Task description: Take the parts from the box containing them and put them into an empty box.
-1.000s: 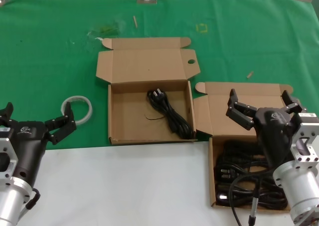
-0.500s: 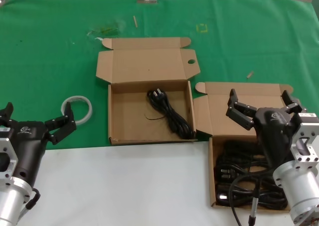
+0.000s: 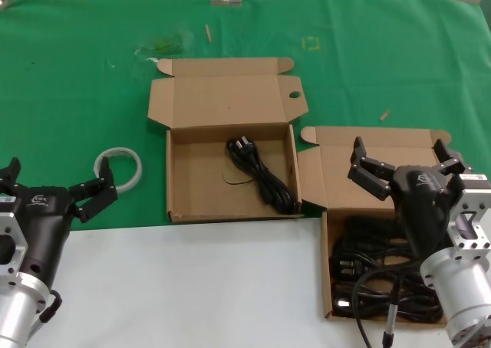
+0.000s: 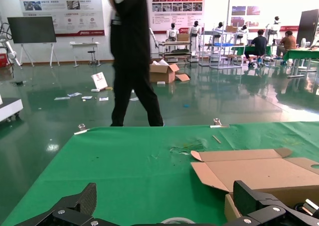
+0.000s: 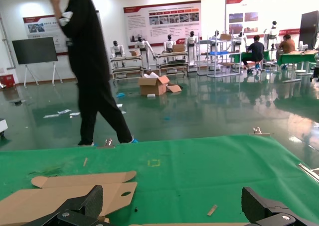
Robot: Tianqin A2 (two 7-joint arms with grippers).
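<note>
Two open cardboard boxes sit on the table. The middle box [image 3: 188, 183] holds one black power cord [image 3: 263, 176] with its plug toward the back. In the right box [image 3: 326, 287] lies a tangle of several black cords [image 3: 368, 275], partly hidden by my right arm. My right gripper [image 3: 404, 164] hangs open above that box's back flap, with nothing between its fingers. Low at the left my left gripper [image 3: 54, 183] is open and empty, near the white tape ring [image 3: 119, 169]. In the wrist views, both grippers' finger tips [image 4: 251, 198] [image 5: 256, 203] stand wide apart.
The middle box's raised lid [image 3: 222, 91] and side flaps stand behind it. A white surface [image 3: 192, 287] covers the table's front. Small scraps [image 3: 384, 115] lie on the cloth at the back. A person [image 4: 130, 52] walks across the hall beyond the table.
</note>
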